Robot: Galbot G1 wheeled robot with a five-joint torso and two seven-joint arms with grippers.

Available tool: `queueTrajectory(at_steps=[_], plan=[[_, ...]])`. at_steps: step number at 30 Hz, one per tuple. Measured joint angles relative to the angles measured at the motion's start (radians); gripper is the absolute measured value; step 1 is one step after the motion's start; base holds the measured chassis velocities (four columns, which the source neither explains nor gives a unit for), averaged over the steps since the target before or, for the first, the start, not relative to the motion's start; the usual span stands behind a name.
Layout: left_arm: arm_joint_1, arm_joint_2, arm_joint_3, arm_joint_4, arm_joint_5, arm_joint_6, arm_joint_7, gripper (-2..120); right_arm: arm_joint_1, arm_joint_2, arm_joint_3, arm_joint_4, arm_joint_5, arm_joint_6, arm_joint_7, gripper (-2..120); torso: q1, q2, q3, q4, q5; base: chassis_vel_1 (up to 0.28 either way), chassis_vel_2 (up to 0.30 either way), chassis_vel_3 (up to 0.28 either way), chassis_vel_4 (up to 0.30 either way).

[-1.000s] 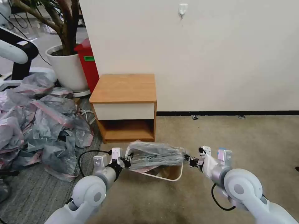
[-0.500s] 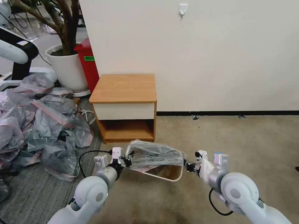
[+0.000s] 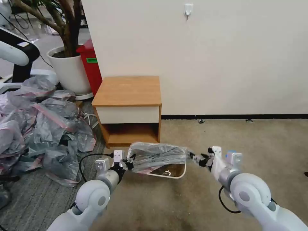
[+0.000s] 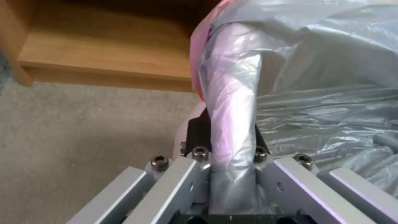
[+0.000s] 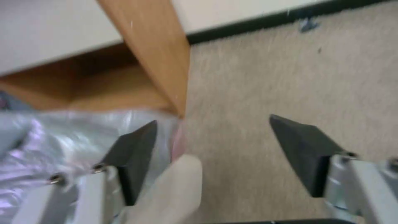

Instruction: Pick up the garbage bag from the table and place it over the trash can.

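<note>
Low in the frame our left hand is clamped on the pink-rimmed end of the garbage bag, while our right hand sits at the bag's other end with its fingers spread apart. The bag lies stretched between them over the trash can on the carpet. Beyond, mid-frame, stands the table against the wall.

The garbage bag, crinkly translucent grey plastic with a pink rim, lies stretched across the far part of the trash can, a cream bin with a rolled rim standing on the carpet just before the table, a wooden nightstand.
</note>
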Motion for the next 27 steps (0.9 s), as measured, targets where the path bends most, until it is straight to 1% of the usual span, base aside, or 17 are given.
queueTrajectory(at_steps=[1,2,3,5,6,8,11,13,14,15,16,18,19,21,23,26,27], plan=[[0.0,0.0,0.0,0.0,0.0,0.0,0.0,3,0.0,0.0,0.0,0.0,0.0,0.0,0.0,78,0.0,0.0,0.0,0.0,0.0,0.0,0.0,0.0,0.0],[-0.002,-0.001,-0.002,0.001,0.0,0.0,0.0,3,-0.004,-0.003,0.004,0.007,0.009,-0.001,0.0,81,0.0,0.0,0.0,0.0,0.0,0.0,0.0,0.0,0.0],[-0.004,-0.002,-0.004,0.001,-0.001,0.0,0.0,3,-0.009,-0.003,0.006,0.014,0.013,-0.002,0.0,88,0.0,0.0,0.0,-0.0001,0.0001,0.0,0.0,0.0,0.0],[-0.008,-0.007,-0.012,0.002,-0.003,0.0,-0.001,3,-0.014,0.0,0.014,0.02,0.015,-0.001,0.001,95,0.0,0.0,0.0,-0.0001,0.0001,0.0,0.0,0.0,0.0],[-0.008,-0.007,-0.012,0.002,-0.003,0.0,-0.001,3,-0.014,0.0,0.014,0.02,0.015,-0.001,0.001,95,0.0,0.0,0.0,-0.0001,0.0001,0.0,0.0,0.0,0.0],[-0.01,-0.014,-0.022,0.004,-0.005,-0.001,-0.001,3,-0.019,0.007,0.033,0.034,0.034,0.014,0.008,102,0.0,0.0,0.0,-0.0001,0.0003,0.0,0.0,0.0,0.0],[-0.011,-0.022,-0.03,0.006,-0.005,-0.002,-0.001,3,-0.029,0.013,0.052,0.061,0.073,0.04,0.011,106,0.0,0.0,0.0,0.0,0.0001,0.0,0.0,0.0,0.0],[-0.013,-0.033,-0.04,0.01,-0.005,-0.004,-0.001,3,-0.06,0.025,0.071,0.12,0.159,0.052,0.028,111,0.0,0.0,0.0,0.0001,0.0,0.0,0.0,0.0,0.0],[-0.015,-0.046,-0.048,0.013,-0.005,-0.004,-0.002,3,-0.105,0.057,0.074,0.184,0.239,0.054,0.043,112,0.0,0.0,0.0,0.0,-0.0001,0.0,0.0,0.0,0.0],[-0.015,-0.046,-0.048,0.013,-0.005,-0.004,-0.002,3,-0.105,0.057,0.074,0.184,0.239,0.054,0.043,112,0.0,0.0,0.0,0.0,-0.0001,0.0,0.0,0.0,0.0],[-0.017,-0.056,-0.052,0.013,-0.005,-0.004,-0.002,3,-0.134,0.09,0.059,0.219,0.271,0.053,0.051,114,0.0,0.0,0.0,-0.0001,-0.0002,0.0,0.0,0.0,0.0],[-0.017,-0.066,-0.057,0.013,-0.006,-0.004,-0.003,3,-0.161,0.138,0.014,0.248,0.281,0.048,0.056,114,0.0,0.0,0.0,-0.0002,-0.0001,0.0,0.0,0.0,0.0],[-0.017,-0.066,-0.057,0.013,-0.006,-0.004,-0.003,3,-0.161,0.138,0.014,0.248,0.281,0.048,0.056,114,0.0,0.0,0.0,-0.0002,-0.0001,0.0,0.0,0.0,0.0],[-0.015,-0.068,-0.059,0.009,-0.007,-0.004,-0.003,3,-0.168,0.177,-0.029,0.259,0.281,0.045,0.057,114,0.0,0.0,0.0,-0.0001,0.0,0.0,0.0,0.0,0.0],[-0.012,-0.068,-0.06,0.005,-0.008,-0.004,-0.004,3,-0.164,0.195,-0.05,0.259,0.28,0.045,0.057,114,0.0,0.0,0.0,-0.0001,-0.0001,0.0,0.0,0.0,0.0],[0.0,-0.068,-0.061,-0.01,-0.01,-0.004,-0.004,3,-0.138,0.235,-0.11,0.228,0.255,0.046,0.047,111,0.0,0.0,0.0,0.0,0.0,0.0,0.0,0.0,0.0],[0.0,-0.068,-0.061,-0.01,-0.01,-0.004,-0.004,3,-0.138,0.235,-0.11,0.228,0.255,0.046,0.047,111,0.0,0.0,0.0,0.0,0.0,0.0,0.0,0.0,0.0]])
